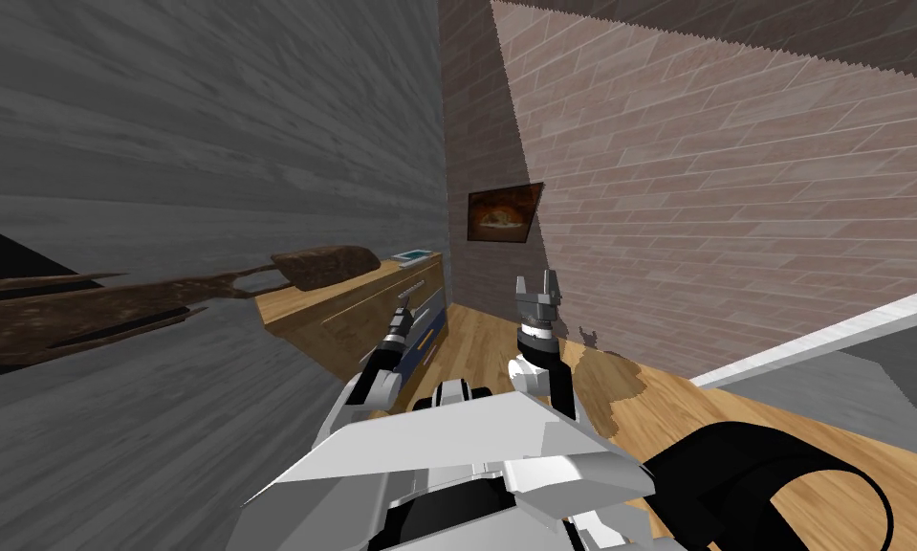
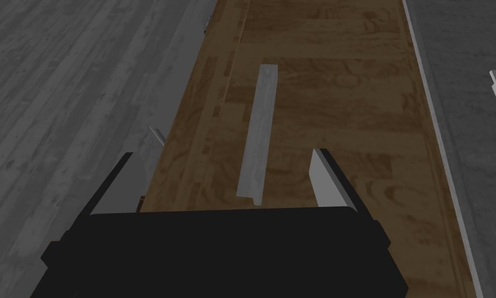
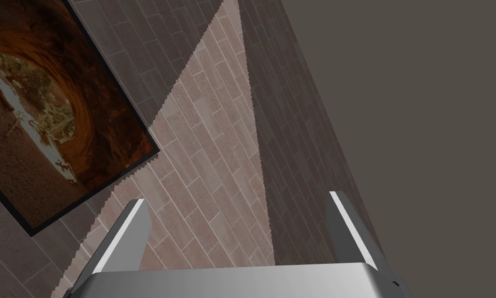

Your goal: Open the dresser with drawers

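Dresser, at 11 o'clock: warm brown wood, smooth.
Drawer front: darker wood with swirling grain and knots, matt.
Drawer handle: grey bar, matt, faintly streaked; material unclear.
Dark lump on the dresser top: rough, bark-like brown.
Plank wall, at 10 o'clock: grey boards, matt, visible grain.
Brick wall, at 1 o'clock: pinkish bricks, pale joints, matt.
Floor: light wood boards, slight sheen.
Left gripper: flat black body, matt grey fingers.
Right gripper: metal-looking grey body with soft sheen, bright finger edges.
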Robot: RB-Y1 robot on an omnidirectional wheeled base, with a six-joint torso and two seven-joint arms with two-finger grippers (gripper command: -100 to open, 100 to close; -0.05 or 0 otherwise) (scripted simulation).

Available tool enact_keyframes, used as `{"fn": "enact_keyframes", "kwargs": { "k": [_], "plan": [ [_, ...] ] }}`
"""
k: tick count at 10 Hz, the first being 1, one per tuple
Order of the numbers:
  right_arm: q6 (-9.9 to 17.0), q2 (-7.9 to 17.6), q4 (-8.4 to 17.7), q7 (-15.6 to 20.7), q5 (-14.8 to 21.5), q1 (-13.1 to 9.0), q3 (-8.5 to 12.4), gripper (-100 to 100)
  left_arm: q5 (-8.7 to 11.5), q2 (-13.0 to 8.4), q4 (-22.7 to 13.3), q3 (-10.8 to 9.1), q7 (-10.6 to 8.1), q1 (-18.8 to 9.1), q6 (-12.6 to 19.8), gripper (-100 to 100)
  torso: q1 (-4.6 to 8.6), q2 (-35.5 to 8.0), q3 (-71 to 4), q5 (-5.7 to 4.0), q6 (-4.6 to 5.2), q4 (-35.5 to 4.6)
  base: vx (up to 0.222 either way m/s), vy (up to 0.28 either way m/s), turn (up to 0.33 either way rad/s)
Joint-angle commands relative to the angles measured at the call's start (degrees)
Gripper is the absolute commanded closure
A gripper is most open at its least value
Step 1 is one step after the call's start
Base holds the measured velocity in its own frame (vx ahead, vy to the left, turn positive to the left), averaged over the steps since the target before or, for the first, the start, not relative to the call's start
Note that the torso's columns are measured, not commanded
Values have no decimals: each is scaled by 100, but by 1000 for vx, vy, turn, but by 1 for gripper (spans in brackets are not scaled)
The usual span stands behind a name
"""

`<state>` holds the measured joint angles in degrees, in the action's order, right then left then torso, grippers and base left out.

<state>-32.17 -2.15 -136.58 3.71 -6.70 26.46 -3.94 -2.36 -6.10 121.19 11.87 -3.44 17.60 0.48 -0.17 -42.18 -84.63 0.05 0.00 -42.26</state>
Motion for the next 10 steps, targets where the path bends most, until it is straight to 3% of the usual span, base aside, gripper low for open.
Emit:
{"fn": "enact_keyframes", "kwargs": {
  "k": [1,2,5,6,7,9,10],
  "plan": [
    [0,1,0,0,0,0,1,0,42,-51,-142,-39,-35,-66,-99,-100,-6,1,0,1,0,0,76,150,-12],
    [0,1,0,0,0,1,1,0,60,-108,-203,-54,-50,-91,-142,-100,-3,1,0,1,0,0,100,155,-6],
    [0,1,0,0,0,1,1,0,87,308,-354,-83,-69,-138,-206,-100,32,-18,10,-9,1,-4,67,113,-4],
    [0,0,0,0,0,0,0,0,85,236,-342,-84,-68,-142,-195,-100,49,-33,20,-14,1,-9,0,0,0],
    [0,-1,0,0,0,-1,-1,0,153,272,-631,-142,-80,-431,-347,-100,49,-34,22,-15,1,-10,-73,6,131],
    [0,-1,1,0,0,-2,-1,0,153,272,-936,-142,-80,-723,-347,-100,20,-27,18,-5,2,-9,-58,-6,36],
    [0,-1,0,0,0,-1,-1,0,153,272,-1037,-142,-80,-723,-347,-100,16,-2,2,-5,2,-1,-6,-2,-16]
  ]
}}
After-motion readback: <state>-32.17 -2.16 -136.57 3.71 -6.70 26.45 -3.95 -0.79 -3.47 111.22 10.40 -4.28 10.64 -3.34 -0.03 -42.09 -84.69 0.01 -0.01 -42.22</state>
